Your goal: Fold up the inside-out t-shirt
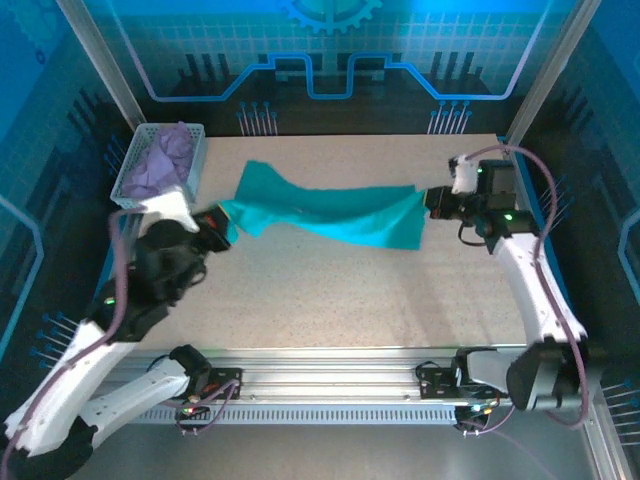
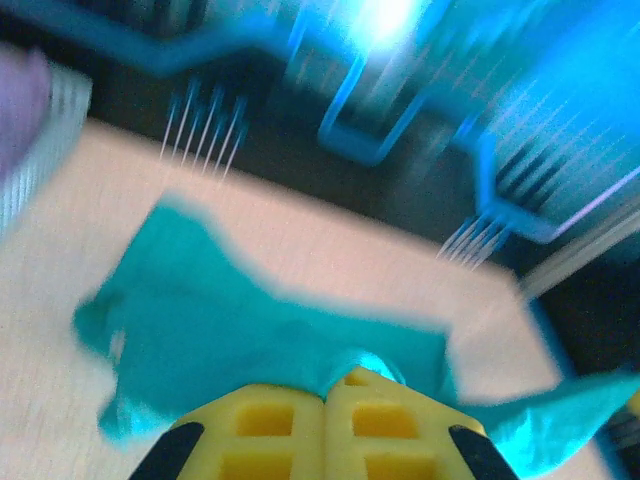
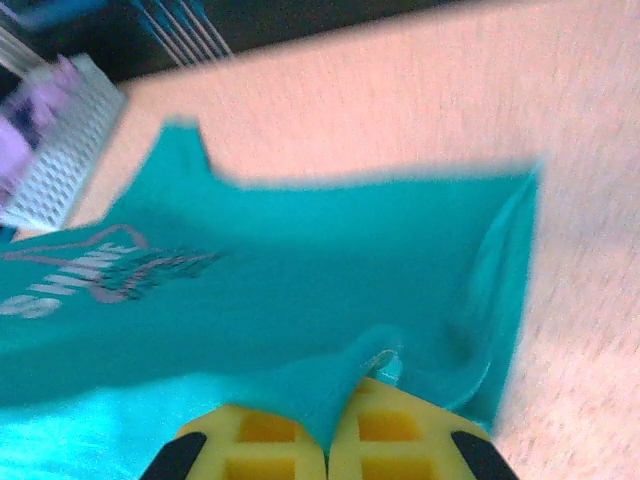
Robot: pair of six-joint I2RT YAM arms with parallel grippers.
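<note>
Speckled beige tabletop [image 1: 350, 300] is lying under blue-lit panels, and you are looking at the teal t-shirt [image 1: 330, 212] stretching across its far half, one end at each arm. Your left gripper [image 1: 222, 228] is pinching the shirt's left end, yellow fingers closed on a bunch of fabric, while your right gripper [image 1: 432, 200] is clamping the right end the same way, with a faint print showing on the cloth. At the far left corner a white basket [image 1: 125, 190] is holding a lavender cloth [image 1: 165, 160], near the shirt's left end.
</note>
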